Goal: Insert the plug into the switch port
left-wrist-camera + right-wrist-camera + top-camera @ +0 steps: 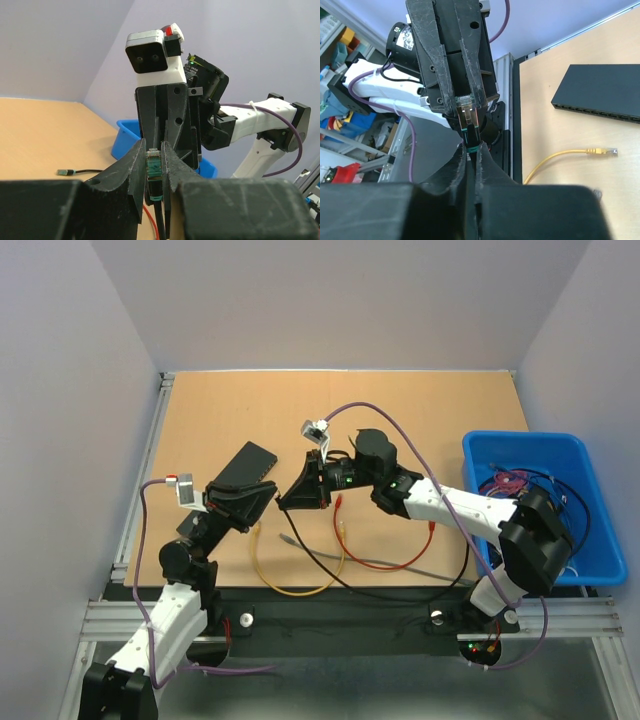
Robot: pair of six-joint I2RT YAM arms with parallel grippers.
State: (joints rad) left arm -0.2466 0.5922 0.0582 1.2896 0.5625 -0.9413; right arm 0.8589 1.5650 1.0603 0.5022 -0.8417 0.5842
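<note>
Roughly midway, by the look of it: pickup done, insertion not yet begun. Clamped upright, tip upward, in the left gripper (153, 152): a clear-tipped network plug with a teal boot (468, 115), black cable trailing down from it. Pinched from the opposite side too by the right gripper (471, 154), fingers drawn together on the teal boot just below the left gripper's hold; seemingly a hand-over or regrip, well above the tan wooden surface (430, 410). Left to do: release the plug from one gripper, turn its tip toward the port row, carry it down, push it home. Lying flat on the surface beside and below the left gripper: the black slab-shaped network switch (600, 92), ports along one long edge, no cable seen in them. Beneath both grippers: a loose yellow cable with a clear plug (597, 150), near the switch's port side and liable to snag; also a red cable (400, 565). Back along the right gripper's arm: a blue plastic bin (520, 437) of tangled cables, well apart from the switch. Main hindrance, judging from here: two grippers crowded nose to nose on one small plug, trailing cable free to drag.
</note>
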